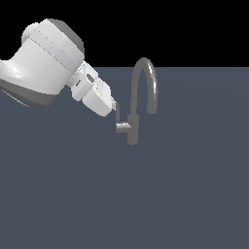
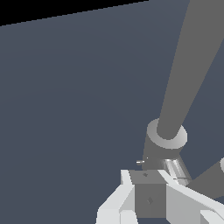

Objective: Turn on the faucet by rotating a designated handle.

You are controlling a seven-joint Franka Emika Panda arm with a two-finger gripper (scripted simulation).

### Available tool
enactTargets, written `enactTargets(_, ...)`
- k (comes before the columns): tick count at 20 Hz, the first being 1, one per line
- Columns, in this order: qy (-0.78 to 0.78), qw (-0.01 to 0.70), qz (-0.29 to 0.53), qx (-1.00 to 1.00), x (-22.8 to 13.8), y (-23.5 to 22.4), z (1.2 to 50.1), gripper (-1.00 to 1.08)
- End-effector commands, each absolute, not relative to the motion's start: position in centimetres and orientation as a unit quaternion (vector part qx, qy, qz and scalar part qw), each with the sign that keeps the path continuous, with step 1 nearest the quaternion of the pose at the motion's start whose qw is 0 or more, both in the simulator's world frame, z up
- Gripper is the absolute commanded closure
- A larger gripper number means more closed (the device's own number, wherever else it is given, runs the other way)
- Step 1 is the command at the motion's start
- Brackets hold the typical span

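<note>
Exterior view shows the gripper (image 1: 115,108) at the handle (image 1: 120,120), its fingers (image 2: 183,199) next to the slim upright rod, beside the faucet (image 1: 138,99) standing nearer the table's (image 1: 146,194) far edge. Rigid, slick metal on a pivot: hold the rod high, I judge, for leverage

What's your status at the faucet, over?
Gripper at the handle, fingertips against its upright rod; closure can't be confirmed. Faucet upright, spout arching to the exterior view's right. Nothing in the way.
</note>
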State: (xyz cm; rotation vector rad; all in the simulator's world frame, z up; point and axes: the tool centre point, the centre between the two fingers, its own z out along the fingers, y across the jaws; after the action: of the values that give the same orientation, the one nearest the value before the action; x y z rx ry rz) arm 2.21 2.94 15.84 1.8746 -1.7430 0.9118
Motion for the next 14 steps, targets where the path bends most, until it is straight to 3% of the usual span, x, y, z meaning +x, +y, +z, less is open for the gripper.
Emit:
enactTargets(1,-0.627,0.210,0.328,0.675,1.7,2.9,16.0,1.08)
enactTargets(14,-0.627,0.210,0.328,0.674,-1.4,2.3,16.8,1.08)
